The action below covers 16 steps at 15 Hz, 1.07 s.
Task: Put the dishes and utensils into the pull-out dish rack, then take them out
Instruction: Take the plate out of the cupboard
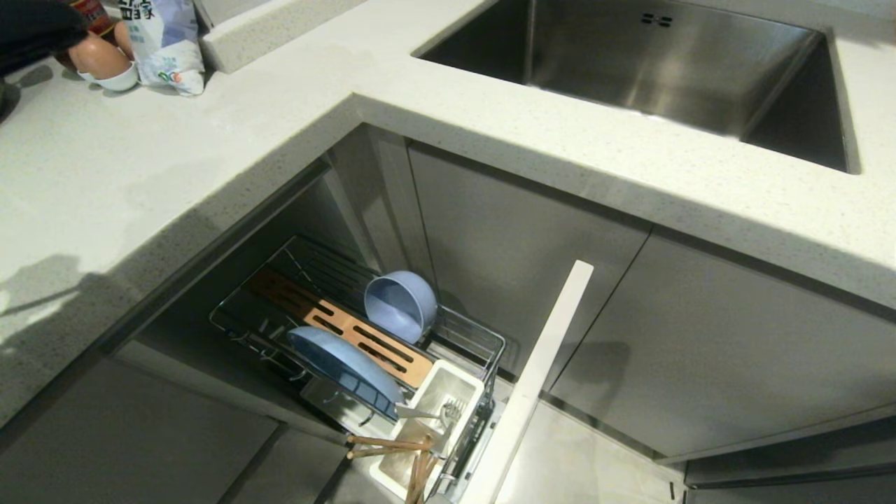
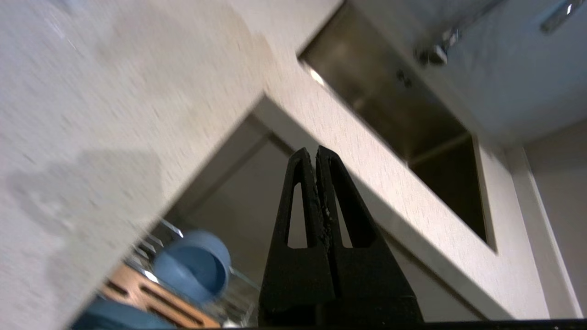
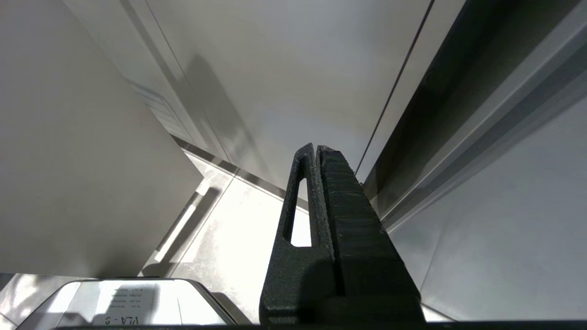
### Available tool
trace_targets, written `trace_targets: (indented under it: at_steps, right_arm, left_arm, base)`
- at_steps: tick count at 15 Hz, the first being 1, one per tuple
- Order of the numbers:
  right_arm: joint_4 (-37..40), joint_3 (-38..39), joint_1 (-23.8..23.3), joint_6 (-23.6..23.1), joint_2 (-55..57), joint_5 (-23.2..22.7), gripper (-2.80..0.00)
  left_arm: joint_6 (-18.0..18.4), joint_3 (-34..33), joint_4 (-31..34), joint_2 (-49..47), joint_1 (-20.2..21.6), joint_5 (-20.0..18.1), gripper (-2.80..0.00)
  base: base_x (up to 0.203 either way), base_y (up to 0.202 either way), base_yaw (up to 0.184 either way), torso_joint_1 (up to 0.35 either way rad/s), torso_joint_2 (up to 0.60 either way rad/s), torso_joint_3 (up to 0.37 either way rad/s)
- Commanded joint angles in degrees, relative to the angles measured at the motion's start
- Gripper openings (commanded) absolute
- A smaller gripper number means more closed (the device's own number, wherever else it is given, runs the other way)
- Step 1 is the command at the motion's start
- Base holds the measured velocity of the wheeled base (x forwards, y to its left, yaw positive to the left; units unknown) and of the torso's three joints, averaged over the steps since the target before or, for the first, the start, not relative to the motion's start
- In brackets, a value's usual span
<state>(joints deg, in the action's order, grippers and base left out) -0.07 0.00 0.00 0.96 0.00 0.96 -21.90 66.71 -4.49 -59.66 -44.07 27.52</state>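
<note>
A: How far along is it?

B: By the look of it the loading half is done. The rack [image 1: 462,334] is pulled out under the bench [image 1: 140,182], and everything sits in it. Going left to right in the head view: the plate [image 1: 343,369] stands on edge in the wire slots at the rack's 9 o'clock side, the bowl [image 1: 401,304] lies tipped on its side toward 12 o'clock, beside the wooden strip [image 1: 336,329], and the white box [image 1: 448,392] at about 5 o'clock holds the cutlery

A: Both utensils?

B: The chopsticks [image 1: 392,444] lie across the box's near rim, ends poking out toward 7 o'clock, and the metal utensil [image 1: 430,413] rests in the box with its head up. The white front panel [image 1: 539,378] stands at the rack's 3 o'clock end

A: And the arms?

B: The left fingers [image 2: 316,153] are pressed together with nothing between them, up over the bench edge; the wrist view looks past them down at the bowl and plate. The right fingers [image 3: 316,151] are also closed on nothing, parked low by the cabinet fronts and floor, well apart from the rack

A: So what's left?

B: I'd judge the whole unloading: plate, bowl, chopsticks and metal utensil all have to come out onto the bench. None has been lifted yet, and no fingers touch any of them
</note>
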Motion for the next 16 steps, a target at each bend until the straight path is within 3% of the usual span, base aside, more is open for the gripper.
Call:
trace_targets:
  at_steps: [1,3,4,8,11,13,14,16]
  right_arm:
    - [-0.01,0.0,0.0,0.0,0.0,0.0,-2.8]
    - [-0.01,0.05,0.0,0.0,0.0,0.0,-2.8]
    - [-0.01,0.09,0.0,0.0,0.0,0.0,-2.8]
    - [-0.01,0.08,0.0,0.0,0.0,0.0,-2.8]
    - [-0.01,0.0,0.0,0.0,0.0,0.0,-2.8]
    - [-0.01,0.0,0.0,0.0,0.0,0.0,-2.8]
    - [-0.01,0.0,0.0,0.0,0.0,0.0,-2.8]
    - [-0.01,0.08,0.0,0.0,0.0,0.0,-2.8]
  left_arm:
    - [-2.05,-0.71,2.0,-1.2,-4.08,1.26,-2.8]
    - [-9.04,-1.09,9.42,-2.25,-10.79,6.42,-2.8]
    - [-12.45,-1.73,13.32,-3.43,-11.74,8.78,-2.8]
    - [-20.39,-7.78,19.21,-6.55,-9.82,11.17,-2.8]
    - [-31.34,-9.01,25.92,-10.87,-8.57,11.37,-2.8]
    - [-40.89,-8.14,34.74,-15.1,-8.57,11.62,-2.8]
    - [-43.98,-7.84,37.01,-16.93,-8.57,11.66,-2.8]
    - [-45.77,-7.56,39.37,-18.31,-8.57,11.77,-2.8]
  base:
    - [0.0,0.0,0.0,0.0,0.0,0.0]
    - [0.0,0.0,0.0,0.0,0.0,0.0]
    - [0.0,0.0,0.0,0.0,0.0,0.0]
    - [0.0,0.0,0.0,0.0,0.0,0.0]
    - [0.0,0.0,0.0,0.0,0.0,0.0]
    - [0.0,0.0,0.0,0.0,0.0,0.0]
    - [0.0,0.0,0.0,0.0,0.0,0.0]
    - [0.0,0.0,0.0,0.0,0.0,0.0]
